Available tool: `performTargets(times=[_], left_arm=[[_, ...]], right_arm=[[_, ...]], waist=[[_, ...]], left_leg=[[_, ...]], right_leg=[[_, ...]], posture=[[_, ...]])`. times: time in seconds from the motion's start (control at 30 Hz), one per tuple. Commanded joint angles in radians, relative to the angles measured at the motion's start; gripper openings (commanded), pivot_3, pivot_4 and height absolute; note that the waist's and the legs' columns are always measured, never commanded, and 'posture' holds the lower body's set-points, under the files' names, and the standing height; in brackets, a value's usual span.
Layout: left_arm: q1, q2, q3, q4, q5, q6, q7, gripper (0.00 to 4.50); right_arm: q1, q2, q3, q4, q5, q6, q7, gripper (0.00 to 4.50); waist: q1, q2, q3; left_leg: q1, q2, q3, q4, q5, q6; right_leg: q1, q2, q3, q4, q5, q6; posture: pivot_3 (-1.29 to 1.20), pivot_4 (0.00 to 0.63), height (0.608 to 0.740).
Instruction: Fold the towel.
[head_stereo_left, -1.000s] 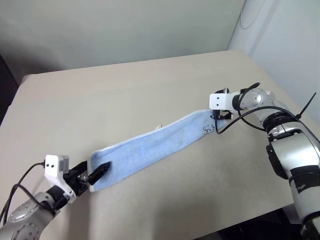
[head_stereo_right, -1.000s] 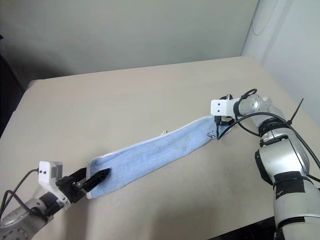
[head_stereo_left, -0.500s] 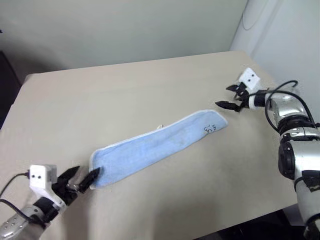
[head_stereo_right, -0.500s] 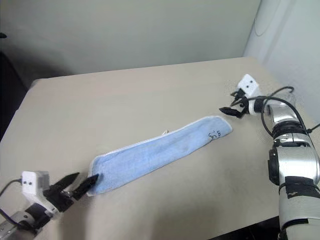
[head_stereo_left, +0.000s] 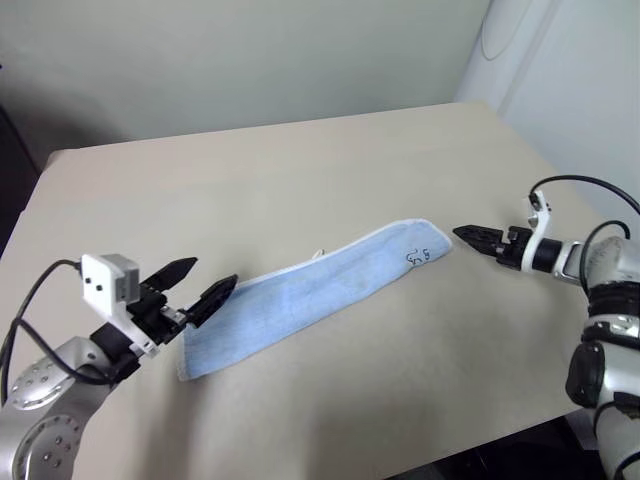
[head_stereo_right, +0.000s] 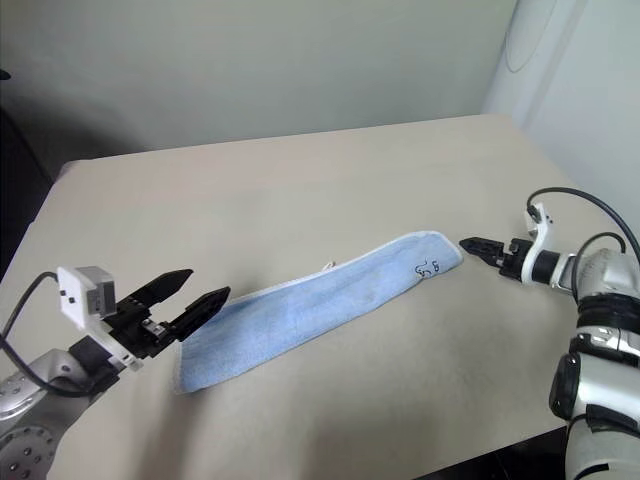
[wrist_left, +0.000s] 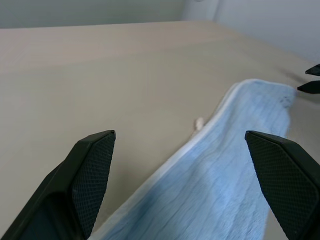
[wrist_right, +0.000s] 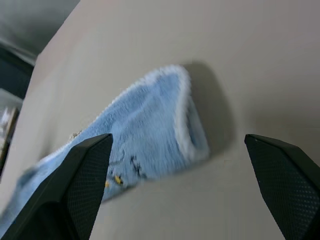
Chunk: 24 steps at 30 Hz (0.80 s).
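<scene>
The towel (head_stereo_left: 310, 295) lies in a long strip on the table (head_stereo_left: 300, 170), the left gripper (head_stereo_left: 203, 285) spread open over its near-left end, the right gripper (head_stereo_left: 470, 235) open just beyond its far-right end.

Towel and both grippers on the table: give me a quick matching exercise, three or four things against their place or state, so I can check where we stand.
Column one:
1. towel
2. left gripper
3. right gripper
4. dark printed mark

Column two:
A. jaws open, off the rounded end that carries the print
B. lying flat in a long strip on the table
C. jaws open, over the plain end of the strip
D. on the cloth, near the end at the robot's right

Pairs: 1-B, 2-C, 3-A, 4-D
</scene>
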Motion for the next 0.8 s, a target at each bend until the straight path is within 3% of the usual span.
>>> performTargets(times=[0.03,0.33,0.57,0.8], left_arm=[[-0.018,-0.006,-0.045,-0.027,0.013,-0.010,0.000,4.50],[-0.027,-0.034,-0.100,-0.047,-0.003,-0.010,0.018,4.50],[-0.018,-0.044,-0.107,-0.063,-0.011,-0.012,0.032,4.50],[0.002,-0.051,-0.097,-0.085,-0.017,-0.016,0.044,4.50]], right_arm=[[0.045,0.014,-0.066,-0.131,0.075,0.095,-0.071,4.47],[0.073,0.128,-0.124,-0.159,0.144,0.134,-0.213,4.47],[-0.005,0.201,-0.128,0.003,0.131,0.007,-0.289,4.47],[-0.078,0.237,-0.085,0.143,0.125,-0.095,-0.276,4.47]], waist=[[-0.002,0.000,0.000],[-0.005,0.000,0.000],[-0.018,-0.003,-0.002],[-0.019,-0.005,-0.003]], left_leg=[[0.000,0.000,0.000,0.000,0.000,0.000],[0.000,0.000,0.001,0.001,0.000,0.001],[0.004,0.000,0.001,0.002,-0.002,0.003],[0.008,0.000,0.002,0.003,-0.006,0.010]], right_leg=[[0.000,0.000,0.000,0.000,0.000,0.000],[-0.001,0.000,0.001,0.002,-0.001,0.001],[0.001,0.000,0.001,0.004,0.000,0.001],[0.005,0.000,0.001,0.003,0.000,0.001]], posture=[[0.00,0.150,0.740],[0.00,0.150,0.740],[0.00,0.150,0.740],[0.00,0.150,0.740]])
